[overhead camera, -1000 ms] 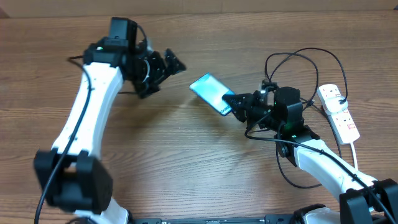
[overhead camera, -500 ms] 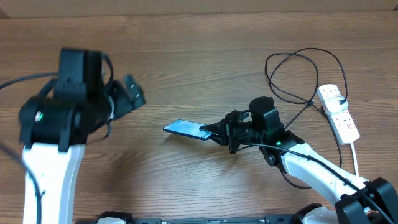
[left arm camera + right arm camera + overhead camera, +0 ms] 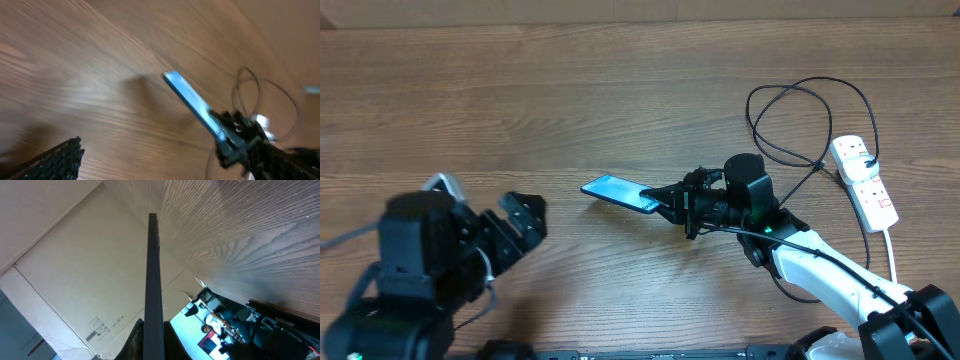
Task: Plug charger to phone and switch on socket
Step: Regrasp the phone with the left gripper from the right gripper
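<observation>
Left hand [image 3: 517, 222] is backing off, and it's open. Right hand [image 3: 667, 203] is keeping the phone [image 3: 615, 191] clamped above the table, so the charger [image 3: 749, 110] is still waiting.

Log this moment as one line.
right pincer: shut on phone, raised, tilted | left pincer: open, empty | charger: not in phone | socket: untouched

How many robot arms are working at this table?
2. The left arm sits lower-left, holding nothing; the right arm reaches from lower-right, jaws gripping the phone. None seem hidden.

Matt wood-grain table [image 3: 620, 90], glossy glass phone [image 3: 618, 193]
</observation>
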Controlling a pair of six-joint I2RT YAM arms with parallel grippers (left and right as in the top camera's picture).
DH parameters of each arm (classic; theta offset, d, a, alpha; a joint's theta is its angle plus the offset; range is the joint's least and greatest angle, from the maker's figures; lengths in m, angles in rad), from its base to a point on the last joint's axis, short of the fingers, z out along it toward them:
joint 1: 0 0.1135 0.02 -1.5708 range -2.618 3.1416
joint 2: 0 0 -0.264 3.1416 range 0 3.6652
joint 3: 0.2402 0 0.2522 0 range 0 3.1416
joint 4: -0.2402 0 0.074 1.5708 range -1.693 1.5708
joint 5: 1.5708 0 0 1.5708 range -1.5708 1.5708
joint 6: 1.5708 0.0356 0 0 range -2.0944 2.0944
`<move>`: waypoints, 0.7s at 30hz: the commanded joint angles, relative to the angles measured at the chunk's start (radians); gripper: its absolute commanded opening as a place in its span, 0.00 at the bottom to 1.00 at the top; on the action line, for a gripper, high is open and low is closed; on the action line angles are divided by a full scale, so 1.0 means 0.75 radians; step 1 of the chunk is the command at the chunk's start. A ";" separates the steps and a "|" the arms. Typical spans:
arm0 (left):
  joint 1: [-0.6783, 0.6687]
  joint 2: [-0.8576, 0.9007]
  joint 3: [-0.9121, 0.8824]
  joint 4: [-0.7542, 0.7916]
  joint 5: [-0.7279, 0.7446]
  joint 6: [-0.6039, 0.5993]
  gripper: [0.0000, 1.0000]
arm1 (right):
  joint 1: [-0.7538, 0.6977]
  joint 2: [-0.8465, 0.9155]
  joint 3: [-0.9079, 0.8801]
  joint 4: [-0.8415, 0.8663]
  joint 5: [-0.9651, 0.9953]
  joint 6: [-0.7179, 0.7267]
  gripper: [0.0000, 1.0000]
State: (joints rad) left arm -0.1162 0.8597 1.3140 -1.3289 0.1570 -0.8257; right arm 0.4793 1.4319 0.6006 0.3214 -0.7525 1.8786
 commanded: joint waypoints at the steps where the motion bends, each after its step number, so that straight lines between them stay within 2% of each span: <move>1: 0.000 -0.024 -0.217 0.153 0.319 -0.190 1.00 | 0.004 -0.016 0.030 0.025 -0.009 -0.051 0.04; 4: 0.000 -0.008 -0.457 0.480 0.590 -0.324 1.00 | 0.004 -0.016 0.030 0.024 -0.010 -0.072 0.04; 9: -0.001 0.060 -0.698 0.894 0.796 -0.546 1.00 | 0.004 -0.016 0.030 0.058 -0.010 -0.081 0.04; 12: -0.001 0.108 -0.786 1.054 0.836 -0.621 1.00 | 0.004 -0.016 0.030 0.209 -0.009 -0.183 0.04; 15: -0.002 0.147 -0.824 1.120 0.836 -0.666 1.00 | 0.005 -0.016 0.030 0.344 0.001 -0.213 0.04; 21: -0.003 0.189 -0.829 1.302 0.816 -0.762 0.96 | 0.050 -0.016 0.030 0.329 0.127 -0.213 0.04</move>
State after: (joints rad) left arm -0.1162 0.9947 0.6952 -0.3996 0.7486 -1.3190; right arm 0.4873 1.4315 0.6014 0.5514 -0.7105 1.7420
